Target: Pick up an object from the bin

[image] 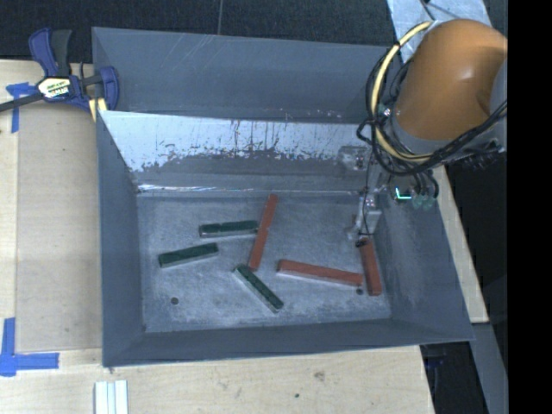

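Claw [366,228] hung just above the upper end of a short red stick [372,270]; whether it was apart or together could not be told. Nothing appeared gripped, so this looked like the approach. Next it would need to straddle that stick, clear of the longer red stick [319,272] lower left.

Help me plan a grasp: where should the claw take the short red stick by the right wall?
Likely the short red stick: upper half, from above, across its narrow width; its lower end meets a long red bar, the top lies free.
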